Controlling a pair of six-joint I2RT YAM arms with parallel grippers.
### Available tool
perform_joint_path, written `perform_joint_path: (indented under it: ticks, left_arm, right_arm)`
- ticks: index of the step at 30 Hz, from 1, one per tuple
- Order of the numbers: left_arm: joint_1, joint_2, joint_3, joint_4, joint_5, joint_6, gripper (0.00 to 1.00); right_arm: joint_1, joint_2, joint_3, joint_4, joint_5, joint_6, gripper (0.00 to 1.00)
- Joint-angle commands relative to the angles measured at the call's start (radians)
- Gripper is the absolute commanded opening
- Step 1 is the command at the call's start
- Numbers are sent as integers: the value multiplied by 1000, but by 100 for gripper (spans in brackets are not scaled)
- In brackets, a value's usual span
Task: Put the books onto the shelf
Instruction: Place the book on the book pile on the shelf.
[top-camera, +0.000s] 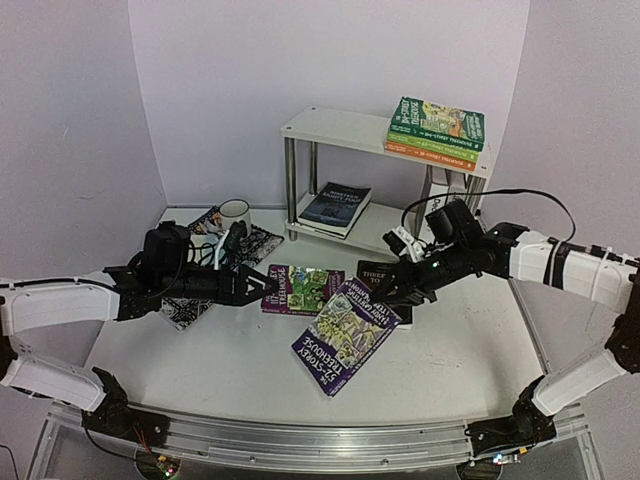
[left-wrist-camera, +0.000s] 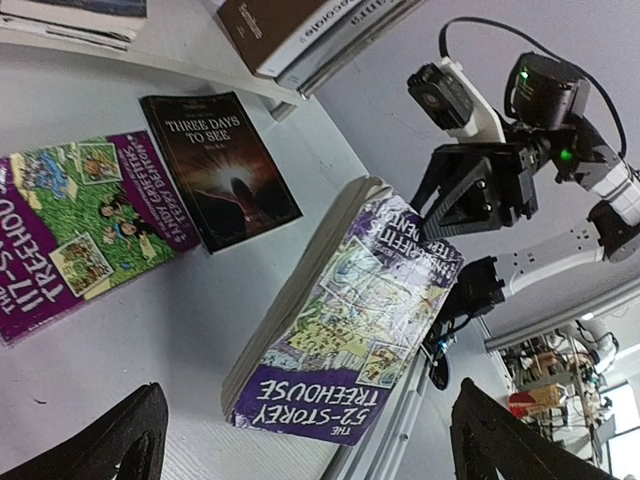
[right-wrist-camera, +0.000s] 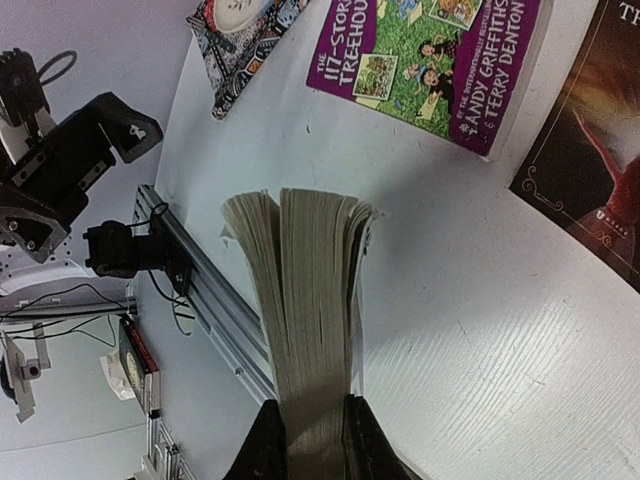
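Edgewise, purple book (right-wrist-camera: 310, 290) between right fingers (right-wrist-camera: 262, 450)

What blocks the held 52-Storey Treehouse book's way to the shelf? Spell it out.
Nothing upright does. The right gripper holds the 52-Storey book by one edge; only the black book and the 117-Storey book lie flat on the table between it and the shelf. The top board's left part is bare; a stack fills its right end.

My three views
Overhead takes the whole table (top-camera: 200, 370); both wrist cameras sit close (right nearest), facing the 52-Storey book (top-camera: 346, 336).
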Motion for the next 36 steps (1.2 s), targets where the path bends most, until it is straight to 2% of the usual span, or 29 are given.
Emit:
perform_joint_path:
  ticks: [1, 8, 13, 22, 30, 36]
  left_arm:
    - [2, -110, 27, -68, -169, 22, 99]
    - [2, -199, 106, -199, -269, 34, 99]
    - [1, -265, 111, -223, -328, 25, 100]
    - [2, -240, 112, -226, -307, 17, 100]
    - [3, -221, 123, -226, -296, 22, 100]
    - [1, -222, 118, -224, -299, 17, 100]
  right_arm:
    - [2, -88, 114, 10, 17, 47, 0]
    - [-6, -120, 294, -26, 137, 78, 0]
    - [-13, -109, 447, -56, 266, 69, 0]
    - [-21, -60, 718, -59, 512, 42, 0]
    - [-70, 105, 983, -73, 518, 24, 0]
    - [-132, 179, 1108, -62, 538, 37, 0]
